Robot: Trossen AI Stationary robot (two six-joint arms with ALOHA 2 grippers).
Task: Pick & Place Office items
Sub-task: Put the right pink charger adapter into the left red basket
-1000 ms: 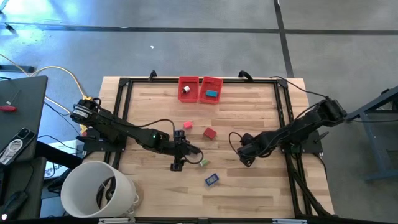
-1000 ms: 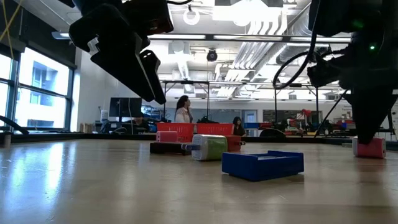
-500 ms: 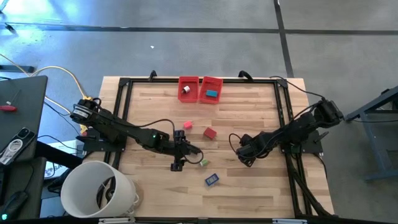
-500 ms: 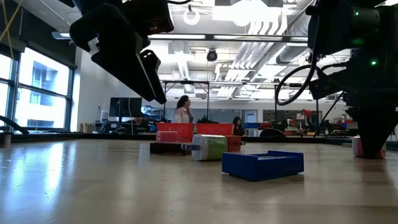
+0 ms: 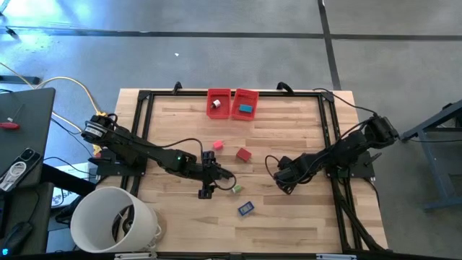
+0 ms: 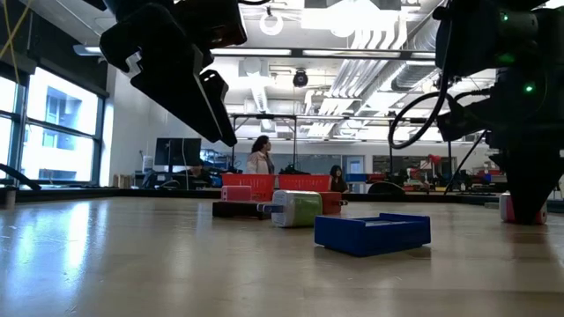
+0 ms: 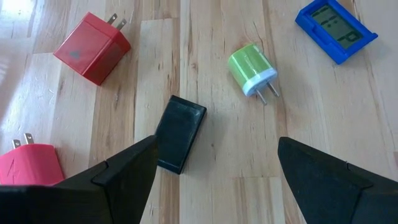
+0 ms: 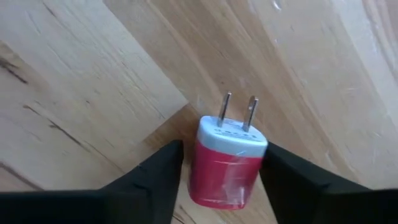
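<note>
Several small plug chargers lie on our pale wooden table (image 5: 289,123), which sits on grey concrete in a big workshop where two people (image 6: 260,158) stand far behind. Our left gripper (image 7: 214,168) hovers open over the black block (image 7: 179,134), with the green plug (image 7: 252,68) at two o'clock and the red plug (image 7: 91,46) at ten. Our right gripper (image 8: 217,180) straddles the pink plug (image 8: 225,163), fingers not clearly touching; we read no writing.

Two red bins (image 5: 232,103) at table's (image 5: 289,130) far edge
</note>
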